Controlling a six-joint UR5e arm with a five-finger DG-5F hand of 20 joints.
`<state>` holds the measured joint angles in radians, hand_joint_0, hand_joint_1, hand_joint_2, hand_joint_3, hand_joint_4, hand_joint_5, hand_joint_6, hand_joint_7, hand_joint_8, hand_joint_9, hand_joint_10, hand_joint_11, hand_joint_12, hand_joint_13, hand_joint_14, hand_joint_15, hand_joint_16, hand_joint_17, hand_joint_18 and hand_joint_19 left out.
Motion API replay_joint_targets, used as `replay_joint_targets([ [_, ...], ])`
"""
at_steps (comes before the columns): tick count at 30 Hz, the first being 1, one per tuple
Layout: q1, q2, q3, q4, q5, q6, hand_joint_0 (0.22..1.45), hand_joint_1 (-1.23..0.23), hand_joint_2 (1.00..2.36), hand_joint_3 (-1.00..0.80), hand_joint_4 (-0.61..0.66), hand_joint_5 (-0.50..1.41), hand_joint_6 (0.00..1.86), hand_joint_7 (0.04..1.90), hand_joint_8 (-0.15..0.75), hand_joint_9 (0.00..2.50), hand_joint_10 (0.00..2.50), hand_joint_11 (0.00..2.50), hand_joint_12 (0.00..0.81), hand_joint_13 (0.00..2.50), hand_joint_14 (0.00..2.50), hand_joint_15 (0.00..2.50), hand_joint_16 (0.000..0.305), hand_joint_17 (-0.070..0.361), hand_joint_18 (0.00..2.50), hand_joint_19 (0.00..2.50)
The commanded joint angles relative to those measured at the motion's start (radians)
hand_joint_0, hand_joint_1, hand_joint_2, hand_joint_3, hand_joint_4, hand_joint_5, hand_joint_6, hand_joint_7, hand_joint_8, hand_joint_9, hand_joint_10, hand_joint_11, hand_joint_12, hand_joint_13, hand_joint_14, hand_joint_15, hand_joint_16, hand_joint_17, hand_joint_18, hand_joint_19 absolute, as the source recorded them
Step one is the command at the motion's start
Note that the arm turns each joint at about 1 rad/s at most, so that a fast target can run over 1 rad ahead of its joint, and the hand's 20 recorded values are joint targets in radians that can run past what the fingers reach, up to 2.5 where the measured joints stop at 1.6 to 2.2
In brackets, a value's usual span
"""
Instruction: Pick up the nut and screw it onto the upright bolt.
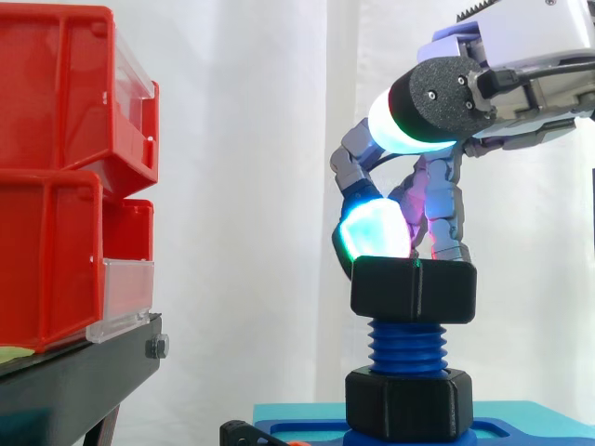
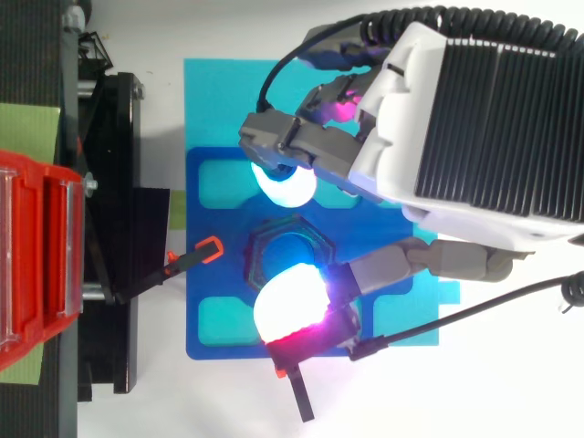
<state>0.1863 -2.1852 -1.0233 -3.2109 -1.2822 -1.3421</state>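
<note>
A black hexagonal nut (image 1: 414, 290) sits level on top of the upright blue threaded bolt (image 1: 407, 346). Bare threads show below it, down to a second black collar (image 1: 409, 401) on the blue base plate (image 2: 210, 301). The robot hand (image 2: 474, 119) reaches in from above with curled fingers, its glowing fingertips (image 2: 290, 306) apart, one near the top of the nut and the other well above it. The hand has no grip on the nut.

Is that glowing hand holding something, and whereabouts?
No, the hand's fingers are apart and hold nothing; the upper black nut sits below them, on the blue bolt.
</note>
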Motion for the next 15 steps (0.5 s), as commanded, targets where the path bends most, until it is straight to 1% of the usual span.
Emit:
replay_joint_targets([
  [1, -0.004, -0.001, 0.022, -0.014, -0.002, -0.019, 0.50, -0.23, 1.00, -0.50, 0.27, -0.05, 0.51, 1.08, 0.330, 1.27, 0.01, 0.23, 0.383, 0.91, 0.00, 0.11, 0.044, 0.099, 0.64, 0.10],
  [2, -0.007, 0.001, 0.040, -0.027, -0.006, -0.029, 0.50, -0.23, 1.00, -0.50, 0.29, -0.07, 0.50, 1.01, 0.327, 1.24, 0.01, 0.23, 0.385, 0.88, 0.00, 0.11, 0.045, 0.102, 0.63, 0.10],
  [3, -0.016, -0.001, 0.089, -0.072, -0.026, -0.052, 0.49, -0.23, 1.00, -0.50, 0.29, -0.08, 0.50, 0.95, 0.322, 1.19, 0.01, 0.20, 0.389, 0.85, 0.00, 0.10, 0.046, 0.103, 0.62, 0.09],
  [4, -0.018, -0.001, 0.097, -0.078, -0.029, -0.054, 0.49, -0.23, 1.00, -0.50, 0.28, -0.09, 0.50, 0.93, 0.325, 1.19, 0.01, 0.20, 0.392, 0.83, 0.00, 0.10, 0.046, 0.103, 0.61, 0.09],
  [6, -0.022, -0.001, 0.121, -0.081, -0.045, -0.058, 0.49, -0.23, 1.00, -0.50, 0.25, -0.11, 0.50, 0.81, 0.313, 1.01, 0.00, 0.09, 0.388, 0.74, 0.00, 0.06, 0.047, 0.105, 0.54, 0.07],
  [7, -0.022, -0.001, 0.121, -0.081, -0.048, -0.058, 0.49, -0.23, 1.00, -0.50, 0.25, -0.11, 0.50, 0.81, 0.313, 1.01, 0.00, 0.09, 0.388, 0.74, 0.00, 0.06, 0.047, 0.105, 0.54, 0.07],
  [9, -0.021, -0.001, 0.123, -0.081, -0.051, -0.058, 0.48, -0.23, 1.00, -0.50, 0.24, -0.14, 0.50, 0.72, 0.298, 0.87, 0.00, 0.00, 0.391, 0.60, 0.00, 0.00, 0.048, 0.108, 0.42, 0.02],
  [10, -0.021, -0.001, 0.121, -0.079, -0.059, -0.057, 0.48, -0.23, 1.00, -0.50, 0.23, -0.14, 0.50, 0.71, 0.301, 0.83, 0.00, 0.00, 0.391, 0.57, 0.00, 0.00, 0.048, 0.108, 0.40, 0.01],
  [12, -0.015, -0.002, 0.120, -0.075, -0.062, -0.055, 0.48, -0.22, 1.00, -0.50, 0.22, -0.16, 0.50, 0.68, 0.290, 0.74, 0.00, 0.00, 0.396, 0.47, 0.00, 0.00, 0.049, 0.110, 0.34, 0.00],
  [14, -0.011, -0.002, 0.104, -0.066, -0.063, -0.054, 0.47, -0.21, 1.00, -0.50, 0.21, -0.16, 0.50, 0.66, 0.295, 0.69, 0.00, 0.00, 0.393, 0.43, 0.00, 0.00, 0.049, 0.109, 0.23, 0.00],
  [15, -0.008, -0.001, 0.083, -0.052, -0.065, -0.048, 0.47, -0.21, 1.00, -0.50, 0.21, -0.16, 0.50, 0.66, 0.293, 0.68, 0.00, 0.00, 0.395, 0.39, 0.00, 0.00, 0.048, 0.109, 0.19, 0.00],
])
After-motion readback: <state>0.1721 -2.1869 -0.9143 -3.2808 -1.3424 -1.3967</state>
